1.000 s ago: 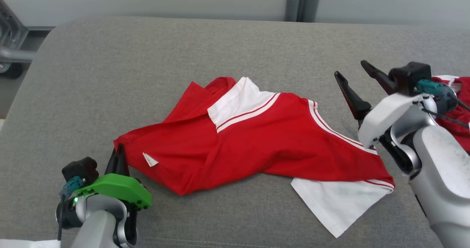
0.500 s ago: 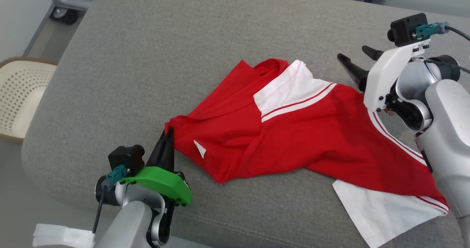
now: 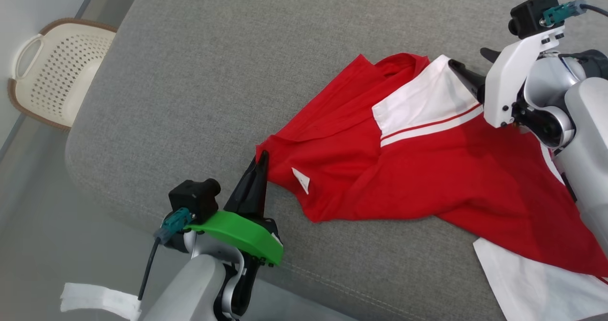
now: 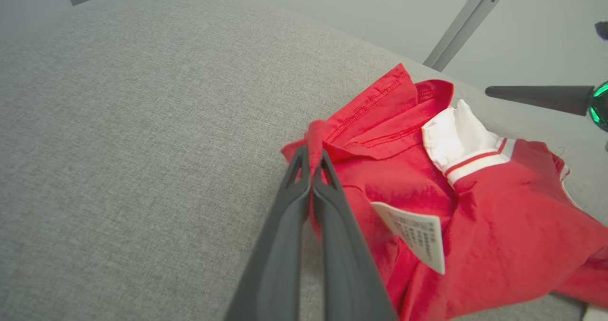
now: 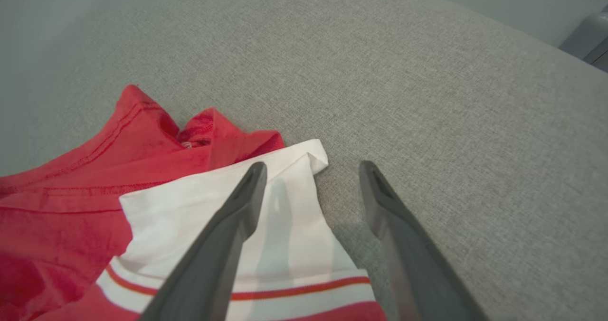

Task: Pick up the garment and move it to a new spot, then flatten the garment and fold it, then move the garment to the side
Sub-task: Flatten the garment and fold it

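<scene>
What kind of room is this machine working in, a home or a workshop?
Likely a home-like laundry setup, perhaps a test room: a wide grey upholstered cushion, a red and white shirt spread on it, and a pale laundry basket on the floor beside it.

You have the left gripper [image 3: 262, 156] closed: its two dark fingers [image 4: 285, 245] lie pressed together and pinch a corner of the garment [image 3: 427, 178] at the tips. The left forearm [image 3: 190, 287] rises from the bottom edge at the lower left. The green wrist cover [image 3: 237, 233] sits above it, and the fingers point up and slightly right. Your right gripper [image 3: 468, 57] stands wide open and grips nothing; its fingers point left and a little up. The right forearm [image 3: 586, 136] comes in from the right edge, behind the white wrist bracket [image 3: 510, 83].
</scene>
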